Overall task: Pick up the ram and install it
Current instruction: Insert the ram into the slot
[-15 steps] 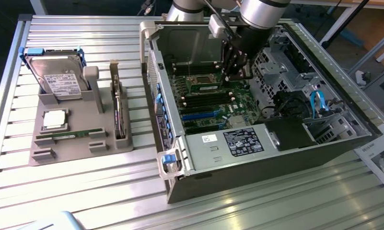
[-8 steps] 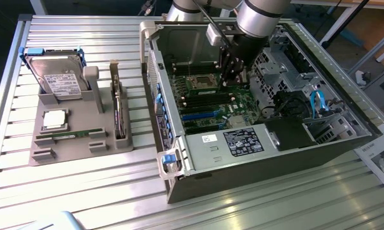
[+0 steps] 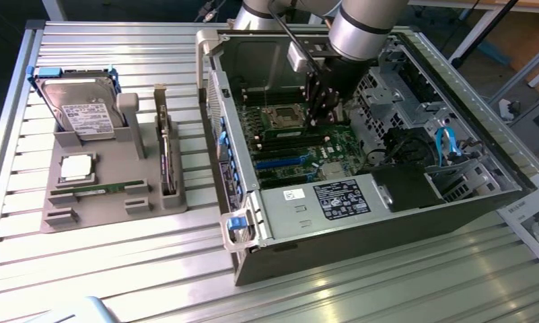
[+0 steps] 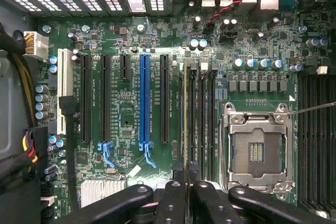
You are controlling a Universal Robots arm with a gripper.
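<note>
Pincer [image 4: 187,183], wrist view: the two dark fingers [image 4: 173,203] are drawn almost together, with a thin slit between them. The slit is dark, so I cannot tell whether anything is nipped in it. The tips sit over one end of the memory slots [image 4: 202,119]. These slots run between the blue slot [image 4: 145,103] and the processor socket [image 4: 257,148] on the green circuit board [image 4: 126,108]. A pale thin line [image 4: 185,108] runs along the slot in line with the slit. I cannot tell whether it is a board edge or part of the slot itself.

Exterior view: the arm [image 3: 359,27] comes down from the upper middle of the frame into the open computer case [image 3: 341,242], right of centre. The pincer is low inside, close above the board.

Ram [image 3: 94,190]: a thin green strip in the grey tray [image 3: 99,221], lower left of the exterior view. It lies just in front of the square processor chip [image 3: 76,167], outside the case and well apart from the pincer. The hard drive [image 3: 85,111] stands at the tray's far end, upper left. A dark upright card [image 3: 166,161] sits in the slot along the tray's edge nearest the case, and its kind is hard to make out.

Hidden or cut off:
- In the exterior view the pincer's tips are lost against the dark case interior.
- In the wrist view one of the pincer's outer links covers part of a silvery heat sink [image 4: 102,190].
- A wire bundle [image 4: 21,150] is cut by the frame edge.

Tray and case rest on a slatted metal table [image 3: 116,282].
</note>
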